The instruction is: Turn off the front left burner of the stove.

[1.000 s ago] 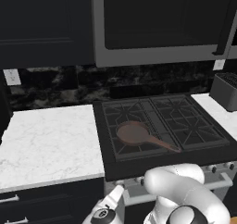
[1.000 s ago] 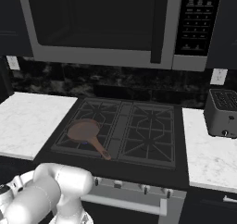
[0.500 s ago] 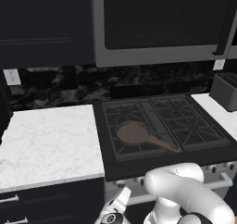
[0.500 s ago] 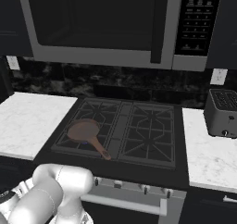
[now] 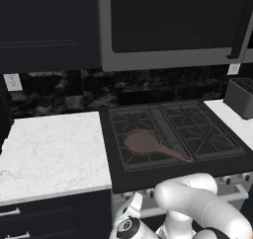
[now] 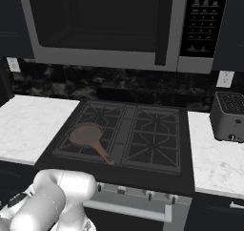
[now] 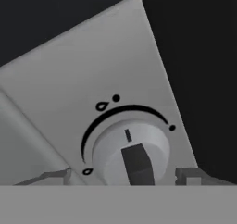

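i'm looking at the stove (image 5: 178,176) from both base cameras: it sits between two white marble counters (image 5: 49,149), under a microwave (image 6: 109,25), with a dark speckled backsplash behind it. the front left burner (image 5: 148,146) is the near-left quarter of the cooktop, and a reddish-brown pan (image 5: 143,142) rests on its grate with the handle pointing toward the near right, out over the middle of the cooktop. in the right base view the same burner (image 6: 90,139) is at the near left with the pan (image 6: 86,134) on it, and a toaster (image 6: 228,116) stands on the right counter. my arm is bent low in front of the stove's silver front, its wrist below the counter edge near the stove's left corner. in the hand view the gripper (image 7: 122,177) is right up against a round silver knob (image 7: 132,151) on the front panel; the knob has a dark raised grip and a short line mark, with a black arc and small flame marks around it. the two fingertips (image 7: 187,176) show on either side of the knob, apart from each other, so the gripper is open with the knob between the fingers; i can't tell whether they touch it. the burner itself lies above and beyond the gripper, up on the cooktop.
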